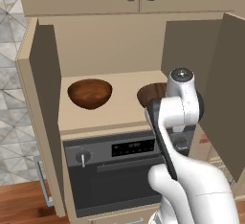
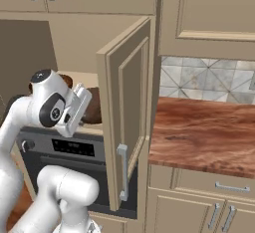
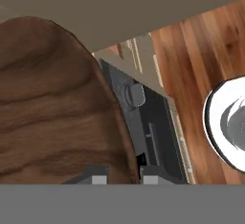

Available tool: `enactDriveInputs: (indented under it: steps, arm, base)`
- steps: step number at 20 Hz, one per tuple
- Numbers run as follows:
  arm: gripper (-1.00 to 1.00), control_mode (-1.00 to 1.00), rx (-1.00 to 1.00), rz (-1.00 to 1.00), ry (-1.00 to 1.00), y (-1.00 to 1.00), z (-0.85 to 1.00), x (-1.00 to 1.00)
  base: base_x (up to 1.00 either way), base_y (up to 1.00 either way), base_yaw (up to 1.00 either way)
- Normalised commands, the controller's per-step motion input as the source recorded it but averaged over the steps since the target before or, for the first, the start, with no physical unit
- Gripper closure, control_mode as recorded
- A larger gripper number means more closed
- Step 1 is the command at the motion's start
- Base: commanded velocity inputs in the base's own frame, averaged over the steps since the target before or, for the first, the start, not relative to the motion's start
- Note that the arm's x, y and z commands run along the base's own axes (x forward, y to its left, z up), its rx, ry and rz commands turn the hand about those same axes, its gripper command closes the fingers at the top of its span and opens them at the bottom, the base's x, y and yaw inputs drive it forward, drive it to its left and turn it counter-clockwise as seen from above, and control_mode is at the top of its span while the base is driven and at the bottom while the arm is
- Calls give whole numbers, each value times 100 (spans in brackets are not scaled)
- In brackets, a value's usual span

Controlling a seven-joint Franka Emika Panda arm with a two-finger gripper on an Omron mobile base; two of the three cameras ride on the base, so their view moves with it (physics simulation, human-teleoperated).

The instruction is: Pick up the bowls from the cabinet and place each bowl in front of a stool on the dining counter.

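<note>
Left base view has both dark wooden bowls on the cabinet [image 1: 119,46] shelf: left bowl [image 1: 90,93] in the open, right bowl [image 1: 154,94] half behind the arm. Right base view mostly gets the open cabinet door [image 2: 127,112] and a wood-grain counter [image 2: 204,132]. Hand view is jammed against the right bowl's grainy side, oven [image 3: 143,122] below; gripper [image 3: 122,176] sits at its rim, can't tell whether it's clamped.

Two bowls sit on the cabinet [image 1: 119,50] shelf: left bowl [image 1: 90,93] well apart from right bowl [image 1: 152,95]. The oven [image 1: 115,170] sits directly below the cabinet.
</note>
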Motion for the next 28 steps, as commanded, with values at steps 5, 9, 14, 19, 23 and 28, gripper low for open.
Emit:
enactDriveInputs:
  steps: [5, 9, 14, 19, 23, 28]
  arm:
    - [100, -100, 0, 7, -7, 1, 0, -86]
    - [100, -100, 0, 19, -6, 0, -1, -75]
    - [100, -100, 0, 18, 0, 0, 5, -59]
    - [100, -100, -1, 1, 2, 7, 5, -5]
    - [100, -100, 0, 0, 0, 0, 0, 0]
    - [100, -100, 0, 0, 0, 0, 0, 0]
  base:
    - [0, 0, 0]
    - [0, 0, 0]
    - [0, 0, 0]
    - [0, 0, 0]
    - [0, 0, 0]
    - [0, 0, 0]
